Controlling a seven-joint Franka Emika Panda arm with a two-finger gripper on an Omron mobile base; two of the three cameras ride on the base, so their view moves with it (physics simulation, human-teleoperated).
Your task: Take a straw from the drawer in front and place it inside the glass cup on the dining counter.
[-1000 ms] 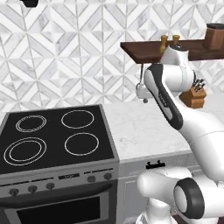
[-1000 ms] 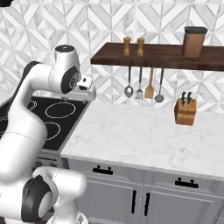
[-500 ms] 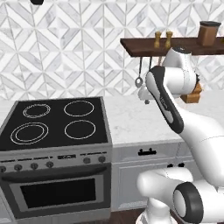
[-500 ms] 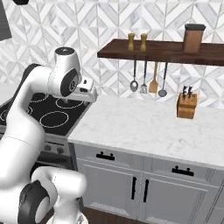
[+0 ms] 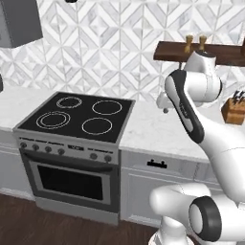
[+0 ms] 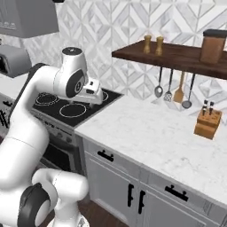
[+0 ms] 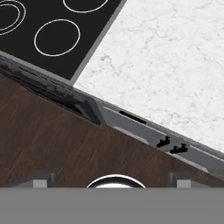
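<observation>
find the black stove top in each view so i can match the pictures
Left base view: the stove top lies left of centre, with the marble worktop on its right.
Right base view: it lies at middle left, partly behind the white arm.
Hand view: it fills the upper left corner, seen from above.
Shared landmark: the straight edge where the stove top meets the marble worktop.

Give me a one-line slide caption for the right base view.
White robot arm raised in front of a black stove, beside a marble worktop with a knife block and hanging utensils.
</observation>
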